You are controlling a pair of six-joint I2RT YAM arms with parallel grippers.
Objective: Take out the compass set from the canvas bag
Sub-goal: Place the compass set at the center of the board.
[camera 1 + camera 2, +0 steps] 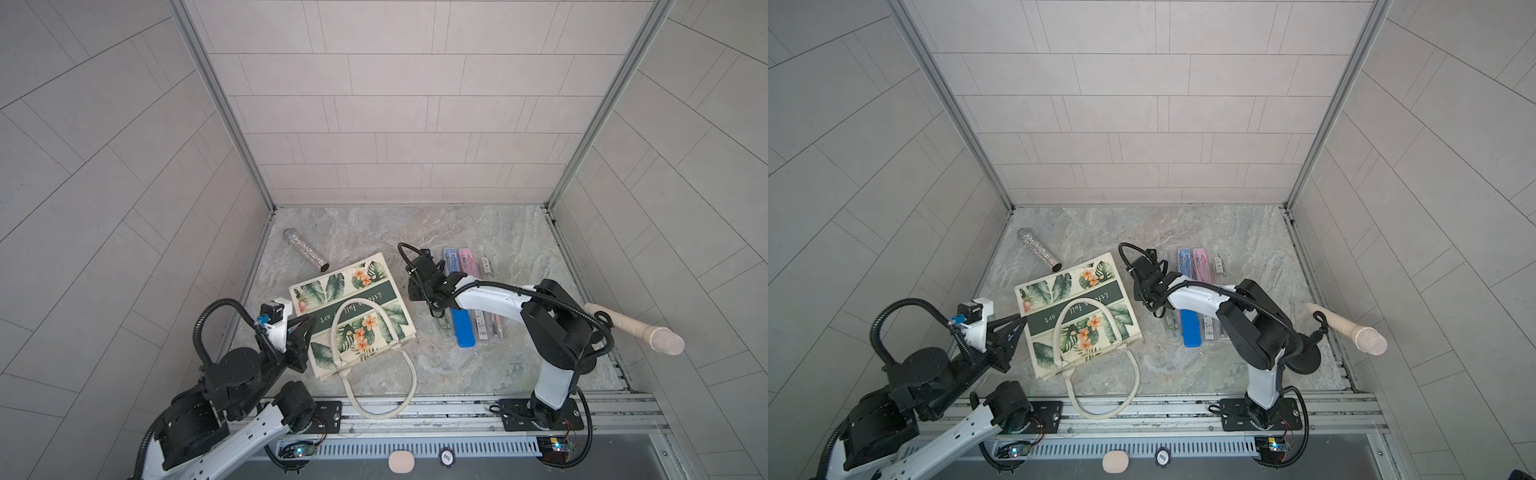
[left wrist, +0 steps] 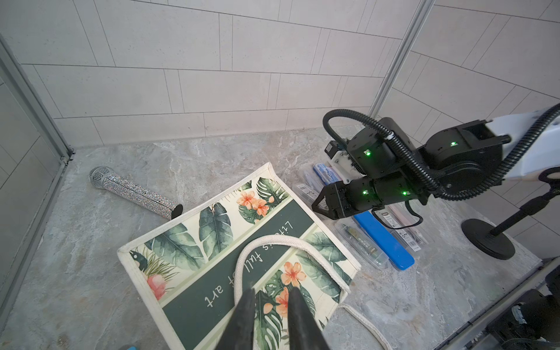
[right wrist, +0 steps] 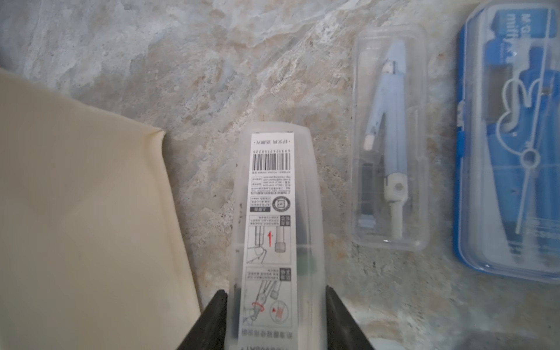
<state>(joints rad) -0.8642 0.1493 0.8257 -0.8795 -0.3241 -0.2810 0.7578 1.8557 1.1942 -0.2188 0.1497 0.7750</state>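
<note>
The cream canvas bag [image 1: 353, 291] [image 1: 1067, 286] [image 2: 212, 230] lies flat on the marble table with its leaf-and-flower print up. One loop handle [image 1: 357, 305] rests on the print and the other trails toward the front rail. My left gripper [image 1: 311, 320] [image 1: 1018, 318] [image 2: 271, 291] hovers over the bag's left edge, open by a narrow gap with nothing in it. To the right of the bag, my right gripper [image 1: 428, 259] [image 3: 275, 292] is shut on a clear compass set [image 3: 272, 197] [image 2: 304, 189] with a barcode label. The bag's plain side [image 3: 75, 181] lies beside it.
Several other compass cases lie right of the bag: a light-blue one [image 3: 389, 136], a blue one [image 3: 512, 151], a pink one [image 1: 467, 259] and a solid blue case [image 1: 463, 328]. A glitter microphone [image 1: 305, 251] lies at back left. A cream microphone [image 1: 636, 330] stands at right.
</note>
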